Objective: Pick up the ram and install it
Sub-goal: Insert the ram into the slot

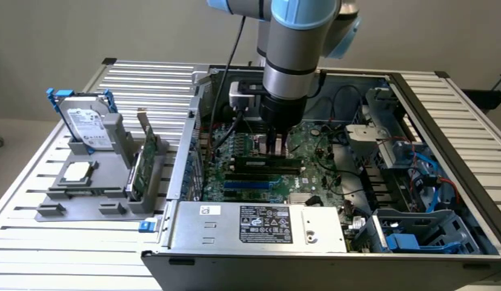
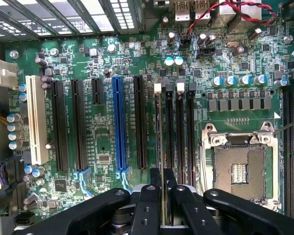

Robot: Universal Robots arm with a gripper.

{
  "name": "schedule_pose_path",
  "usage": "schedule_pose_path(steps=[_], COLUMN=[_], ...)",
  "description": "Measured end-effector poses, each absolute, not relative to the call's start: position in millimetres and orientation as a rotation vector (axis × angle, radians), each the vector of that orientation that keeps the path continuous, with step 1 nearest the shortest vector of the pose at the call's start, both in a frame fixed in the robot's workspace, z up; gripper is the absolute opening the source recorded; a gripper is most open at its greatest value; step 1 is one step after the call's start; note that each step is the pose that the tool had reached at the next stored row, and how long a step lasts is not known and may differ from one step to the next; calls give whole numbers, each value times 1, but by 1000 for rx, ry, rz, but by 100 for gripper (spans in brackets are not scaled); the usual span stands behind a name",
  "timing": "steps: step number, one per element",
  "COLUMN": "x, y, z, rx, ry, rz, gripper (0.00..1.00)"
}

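Gripper [image 2: 163, 177] — black fingers [image 2: 156, 180] drawn close together, pinching the ram [image 2: 162, 201], which shows edge-on as a thin pale strip between them. Location: inside the computer case [image 1: 315, 270], low over the motherboard [image 2: 103, 122] on the case floor, in line with one of the four memory slots [image 2: 180, 132]. Whether the stick sits in the slot cannot be told.

Arm [image 1: 295, 54] — grey and blue, reaching straight down into the case from above.

CPU socket [image 2: 240, 166] — metal-framed, inside the case, beside the memory slots.

Power supply [image 1: 254, 224] — silvery box with a label, inside the case against its near wall.

Hard drive [image 1: 85, 121] — silver with blue rails, outside the case on the exterior view's left, upright in a grey holder [image 1: 72, 203].

Expansion card [image 1: 146, 160] — green, upright in the same holder, between the hard drive and the case.

Slatted table [image 1: 40, 242] — beneath the case and the holder.
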State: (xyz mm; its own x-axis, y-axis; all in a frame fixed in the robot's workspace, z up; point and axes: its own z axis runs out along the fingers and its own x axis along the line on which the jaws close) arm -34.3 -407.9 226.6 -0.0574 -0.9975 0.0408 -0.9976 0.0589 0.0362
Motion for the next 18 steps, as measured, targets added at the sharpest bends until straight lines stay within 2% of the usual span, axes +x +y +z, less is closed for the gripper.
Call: schedule_pose_path(steps=[18], x=[-34], y=[-408], z=[221], rx=[2119], ry=[-2246], rz=[2], gripper=[15])
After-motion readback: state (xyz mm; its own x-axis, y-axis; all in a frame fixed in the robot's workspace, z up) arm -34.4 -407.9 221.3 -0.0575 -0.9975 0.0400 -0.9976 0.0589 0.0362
